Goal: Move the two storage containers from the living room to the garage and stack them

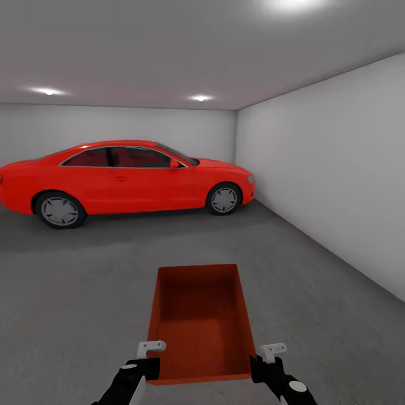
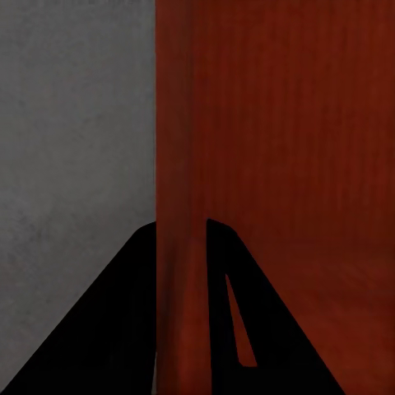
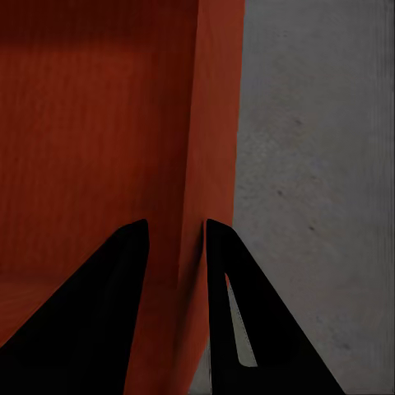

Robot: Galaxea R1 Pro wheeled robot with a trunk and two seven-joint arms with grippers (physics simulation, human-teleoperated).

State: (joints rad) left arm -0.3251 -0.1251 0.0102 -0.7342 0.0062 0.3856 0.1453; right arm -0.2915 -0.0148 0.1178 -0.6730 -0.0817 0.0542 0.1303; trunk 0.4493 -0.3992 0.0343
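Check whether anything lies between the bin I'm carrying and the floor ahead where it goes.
Nothing visible does. The bin is held by both grippers, left and right, jaws straddling its side walls. The grey floor ahead is bare; the red car is parked well beyond, near the back wall.

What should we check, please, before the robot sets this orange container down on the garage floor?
1. Left gripper pinching the storage container side wall: ok.
2. Right gripper pinching the opposite wall: ok.
3. Container level between both grips: ok.
4. Bare concrete floor ahead: ok.
5. Distance from the red car: ok, well ahead.
6. Height of container base above the floor: cannot tell.
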